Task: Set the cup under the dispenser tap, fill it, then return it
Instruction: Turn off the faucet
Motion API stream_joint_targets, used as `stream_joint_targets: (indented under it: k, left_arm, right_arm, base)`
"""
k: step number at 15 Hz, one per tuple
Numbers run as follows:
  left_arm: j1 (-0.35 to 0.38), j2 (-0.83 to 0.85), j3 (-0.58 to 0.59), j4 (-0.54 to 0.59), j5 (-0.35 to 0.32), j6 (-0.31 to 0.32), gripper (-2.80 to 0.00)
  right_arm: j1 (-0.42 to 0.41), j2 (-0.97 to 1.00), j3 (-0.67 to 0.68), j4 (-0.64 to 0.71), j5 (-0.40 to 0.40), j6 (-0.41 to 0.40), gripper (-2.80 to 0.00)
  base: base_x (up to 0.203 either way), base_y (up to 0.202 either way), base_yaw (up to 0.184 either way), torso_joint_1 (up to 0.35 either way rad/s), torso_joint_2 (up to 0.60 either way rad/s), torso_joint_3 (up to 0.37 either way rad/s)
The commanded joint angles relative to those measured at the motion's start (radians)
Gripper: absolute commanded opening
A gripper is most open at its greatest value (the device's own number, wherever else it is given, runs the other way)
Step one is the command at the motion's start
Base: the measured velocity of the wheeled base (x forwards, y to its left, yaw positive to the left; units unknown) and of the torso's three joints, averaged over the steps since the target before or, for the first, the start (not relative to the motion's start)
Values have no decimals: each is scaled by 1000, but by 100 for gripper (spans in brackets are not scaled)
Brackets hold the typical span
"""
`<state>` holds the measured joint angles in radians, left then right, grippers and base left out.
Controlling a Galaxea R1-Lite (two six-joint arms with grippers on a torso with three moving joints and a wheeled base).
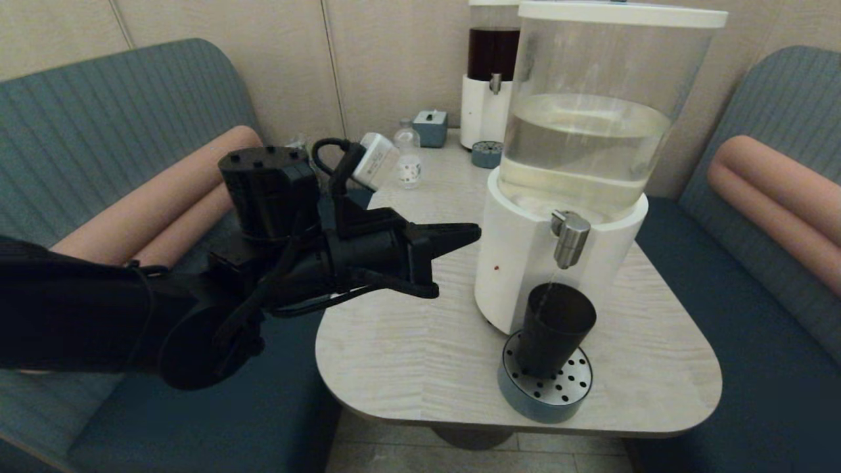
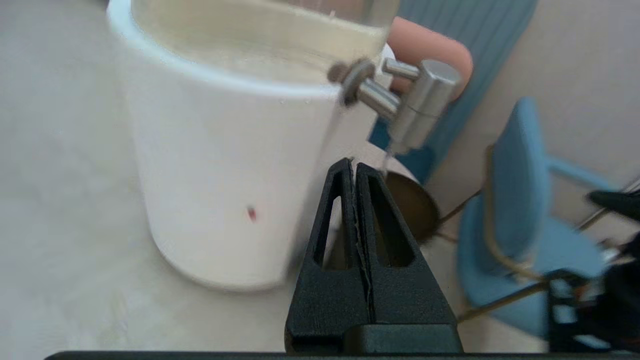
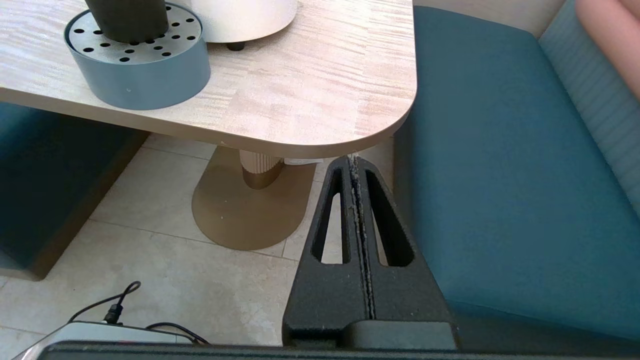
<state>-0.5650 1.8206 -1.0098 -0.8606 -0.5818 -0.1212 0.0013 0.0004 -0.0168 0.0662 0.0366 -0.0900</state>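
Note:
The dark tapered cup (image 1: 552, 335) stands on a round perforated drip tray (image 1: 545, 391) directly below the steel dispenser tap (image 1: 570, 238). A thin stream of liquid runs from the tap into the cup. The big white-based dispenser (image 1: 525, 263) holds pale liquid in its clear tank. My left gripper (image 1: 474, 233) is shut and empty, hovering left of the dispenser base, apart from it. In the left wrist view the tap (image 2: 425, 102) and the cup's rim (image 2: 412, 205) show beyond the closed fingertips (image 2: 353, 165). My right gripper (image 3: 354, 161) is shut, parked low beside the table's front corner.
A second dispenser with dark liquid (image 1: 489, 79), a small clear bottle (image 1: 409, 157), a blue-grey box (image 1: 430, 126) and another drip tray (image 1: 486, 154) stand at the table's far end. Blue bench seats (image 1: 742, 328) flank the table (image 1: 407, 355). The table pedestal (image 3: 257, 170) stands on tile floor.

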Motion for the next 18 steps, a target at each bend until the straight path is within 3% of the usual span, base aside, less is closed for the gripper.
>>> stream_joint_targets:
  k: [1,12,18]
  left_arm:
    - [-15,70,-65,-4,-11,49,-280]
    - [-96,171,-268,0,-6,43,-280]
    - [-99,178,-277,2,-7,43,-280]
  right_arm:
    - [0,-2,0,0,0,-1,-280]
    - [0,-2,0,0,0,-2,-280]
    - [0,-2,0,0,0,-1,-280]
  base:
    - [0,0,0,0,0,0]
    - [0,0,0,0,0,0]
    - [0,0,0,0,0,0]
